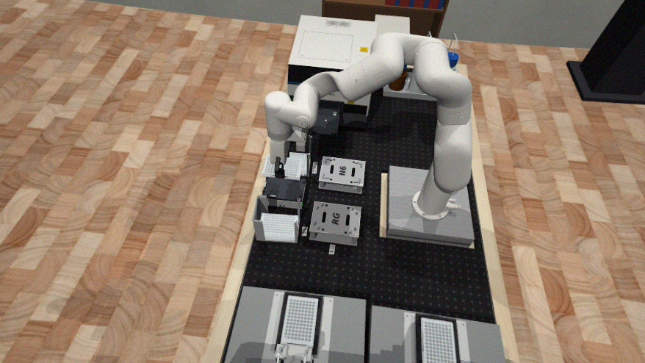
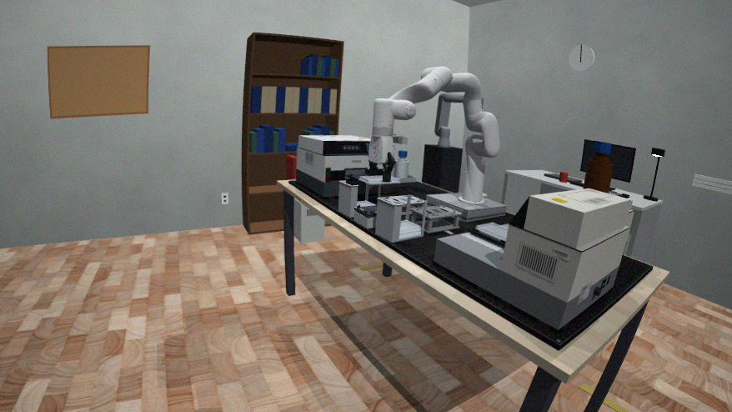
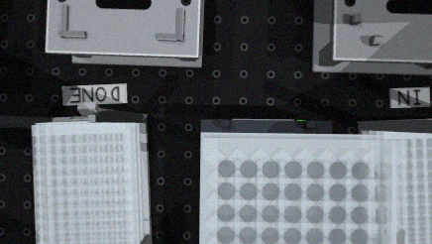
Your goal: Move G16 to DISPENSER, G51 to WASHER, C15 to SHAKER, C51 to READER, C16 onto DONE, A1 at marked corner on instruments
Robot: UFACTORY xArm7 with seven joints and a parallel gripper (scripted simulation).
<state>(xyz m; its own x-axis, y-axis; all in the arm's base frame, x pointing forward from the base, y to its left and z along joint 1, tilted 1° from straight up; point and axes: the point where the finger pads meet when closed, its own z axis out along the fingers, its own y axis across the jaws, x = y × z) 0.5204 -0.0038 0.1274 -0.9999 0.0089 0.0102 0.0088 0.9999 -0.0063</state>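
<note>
Now the black two-finger gripper (image 1: 279,170) is closed on a white multi-well plate (image 1: 288,166), carried above the deck's left edge between the DONE label (image 3: 94,93) and the IN label (image 3: 409,97); its label is probably hidden.

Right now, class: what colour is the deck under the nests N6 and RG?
Black, dotted with a grid of small holes; the top view shows it best.
</note>
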